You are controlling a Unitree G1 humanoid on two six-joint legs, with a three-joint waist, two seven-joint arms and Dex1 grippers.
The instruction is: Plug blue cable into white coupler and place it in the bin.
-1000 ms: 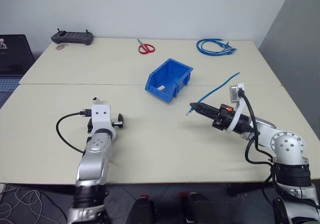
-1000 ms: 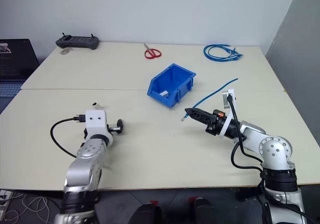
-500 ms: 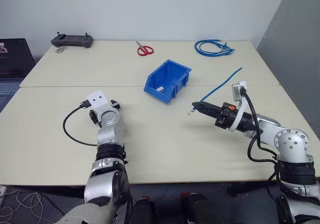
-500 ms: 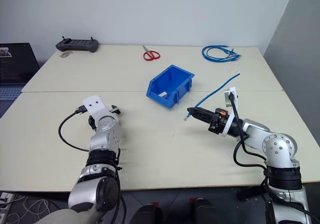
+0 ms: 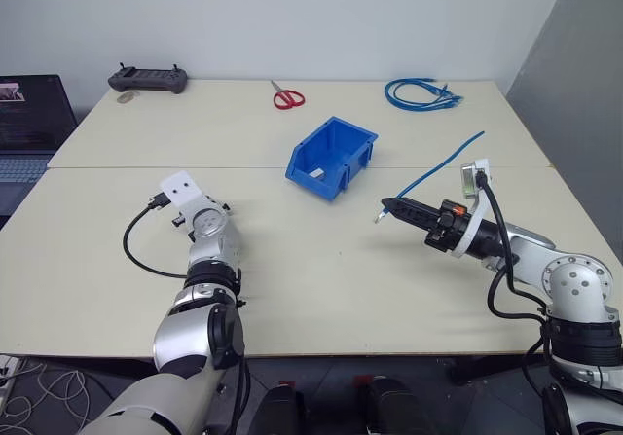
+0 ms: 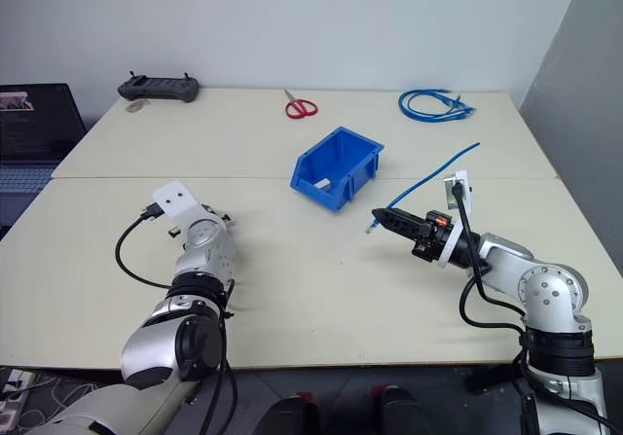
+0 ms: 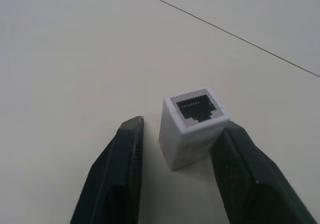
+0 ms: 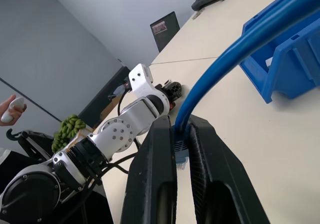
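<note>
**Coupler between left fingers, cable pinched by right**

The left gripper (image 7: pixel 175 149) stands slightly parted around the white coupler (image 7: pixel 192 126), which touches 1 finger (image 7: pixel 240 169), socket end up. The right gripper (image 5: pixel 389 204) is clamped on the blue cable (image 5: pixel 438 166), near its plug. The bin (image 5: pixel 331 155) sits on the table (image 5: pixel 311 270) at the right gripper's 10 o'clock.

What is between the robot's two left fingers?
The white coupler stands between the left fingers on the table, seen in the left wrist view. It leans against one finger; a gap remains beside the other.
</note>
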